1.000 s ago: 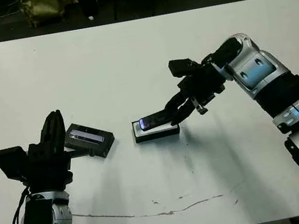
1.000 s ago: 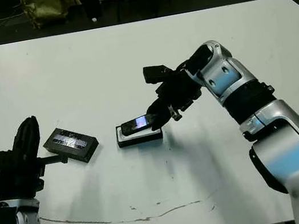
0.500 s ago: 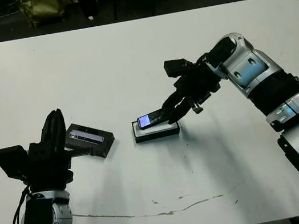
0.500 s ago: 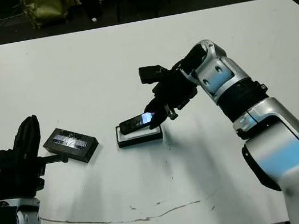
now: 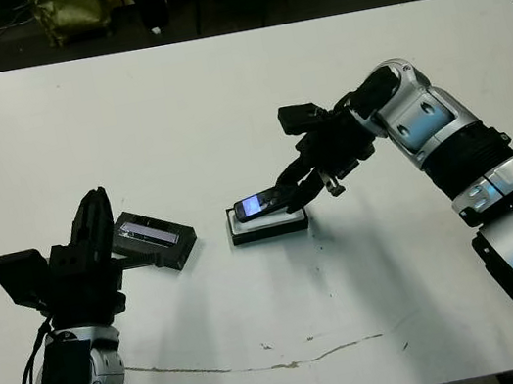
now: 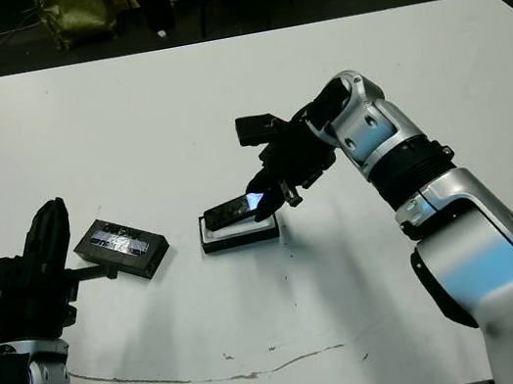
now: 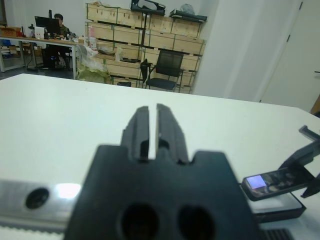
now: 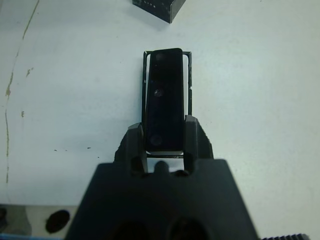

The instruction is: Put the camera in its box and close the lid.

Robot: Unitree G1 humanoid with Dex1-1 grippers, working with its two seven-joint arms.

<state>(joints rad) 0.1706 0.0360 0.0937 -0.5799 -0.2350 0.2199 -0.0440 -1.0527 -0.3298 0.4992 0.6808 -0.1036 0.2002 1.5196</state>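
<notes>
The camera [image 5: 260,202] was held tilted just above the box [image 5: 269,224], clamped at one end between the right gripper's [image 5: 289,197] fingers. The lid [image 5: 152,238] lay apart on the table [image 5: 220,99], beside the left gripper [image 5: 95,223], whose fingers were nearly together and empty.

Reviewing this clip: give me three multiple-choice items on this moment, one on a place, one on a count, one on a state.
1. Where is the lid?
A. On the box
B. On the table beside the left gripper
C. In the right gripper

2. How many grippers hold something?
A. None
B. One
C. Two

3. How is the camera?
A. Lying flat in the box
B. Held tilted over the box
C. Lying on the bare table

Answers: 1 B, it lies apart from the box, by the left gripper. 2 B, only the right gripper grips something. 3 B, its free end sits low over the box.
</notes>
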